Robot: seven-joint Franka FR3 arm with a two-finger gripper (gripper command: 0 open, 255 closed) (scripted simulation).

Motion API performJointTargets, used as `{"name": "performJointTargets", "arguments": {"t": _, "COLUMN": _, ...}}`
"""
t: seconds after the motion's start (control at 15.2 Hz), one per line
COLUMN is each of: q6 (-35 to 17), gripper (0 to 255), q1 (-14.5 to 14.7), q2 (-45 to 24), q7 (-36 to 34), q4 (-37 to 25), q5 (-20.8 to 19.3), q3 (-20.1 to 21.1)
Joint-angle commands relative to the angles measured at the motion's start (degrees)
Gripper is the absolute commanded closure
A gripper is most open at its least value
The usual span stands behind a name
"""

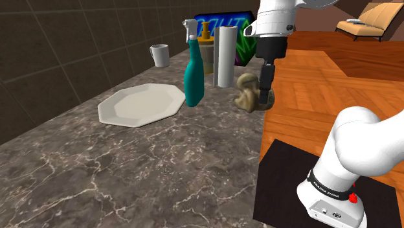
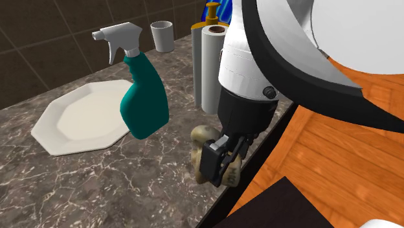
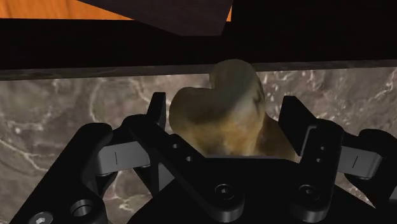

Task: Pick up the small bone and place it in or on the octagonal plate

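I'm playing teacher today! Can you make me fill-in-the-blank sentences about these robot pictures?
The gripper reaches down to the ____ at the edge of the counter. The plate is coloured ____. Right beside the plate stands a teal spray ____.
Missing words: bone; white; bottle.

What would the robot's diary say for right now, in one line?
black gripper: at small tan knobbly bone, fingers open either side | bone: on dark marbled counter | white octagonal plate: empty
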State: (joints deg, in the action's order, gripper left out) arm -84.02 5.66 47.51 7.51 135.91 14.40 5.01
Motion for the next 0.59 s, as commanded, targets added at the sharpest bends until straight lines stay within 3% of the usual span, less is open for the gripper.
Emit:
{"name": "performJointTargets", "arguments": {"t": 0.0, "q6": -0.24, "gripper": 255, "q1": -0.16, "q2": -0.06, "q7": -0.03, "q4": 0.57, "q5": -3.08, "q3": -0.06}}
{"name": "performJointTargets", "arguments": {"t": 0.53, "q6": 1.68, "gripper": 255, "q1": -0.3, "q2": -0.86, "q7": -0.35, "q4": -2.17, "q5": -3.06, "q3": -0.03}}
